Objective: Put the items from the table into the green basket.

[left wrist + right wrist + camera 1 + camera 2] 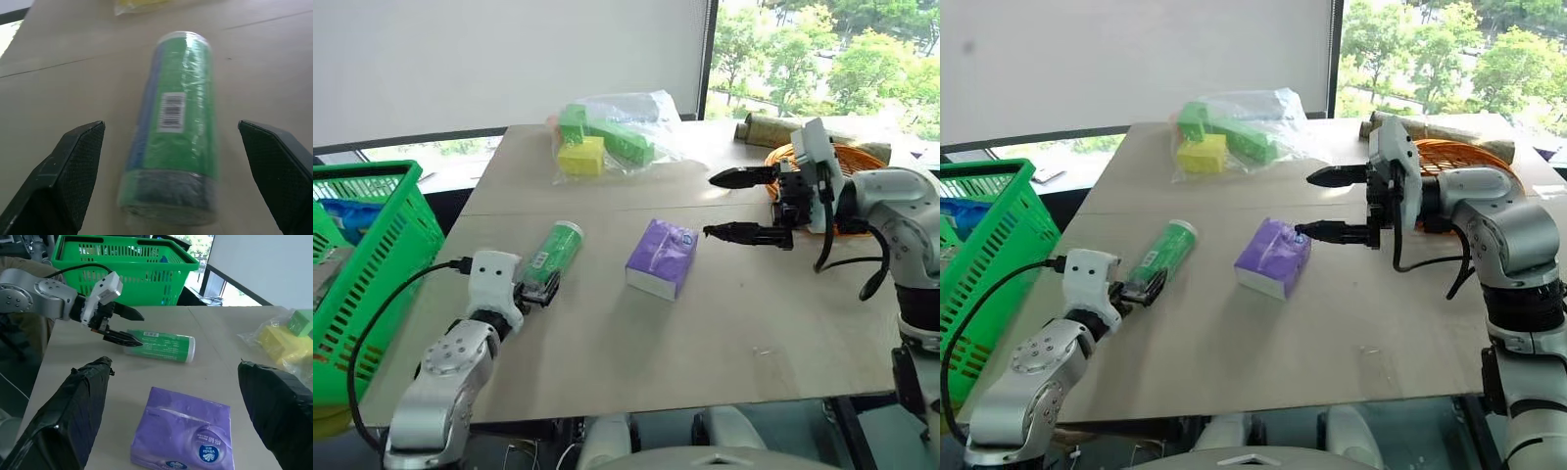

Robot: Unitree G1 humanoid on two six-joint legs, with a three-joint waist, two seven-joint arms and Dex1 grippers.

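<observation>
A green roll [553, 253] with a printed label lies on the table [607, 352] at the left. My left gripper [540, 286] is open at the roll's near end, and the left wrist view shows the roll [173, 132] lying between the two fingers. A purple tissue pack [662, 258] lies mid-table. My right gripper [710, 205] is open and empty, held above the table just right of the pack and pointing left toward it. The green basket [362, 264] stands off the table's left edge.
A clear bag of green and yellow blocks [607, 137] lies at the back of the table. An orange wicker basket [847, 157] sits at the right edge, behind my right arm. Something blue [347, 217] lies inside the green basket.
</observation>
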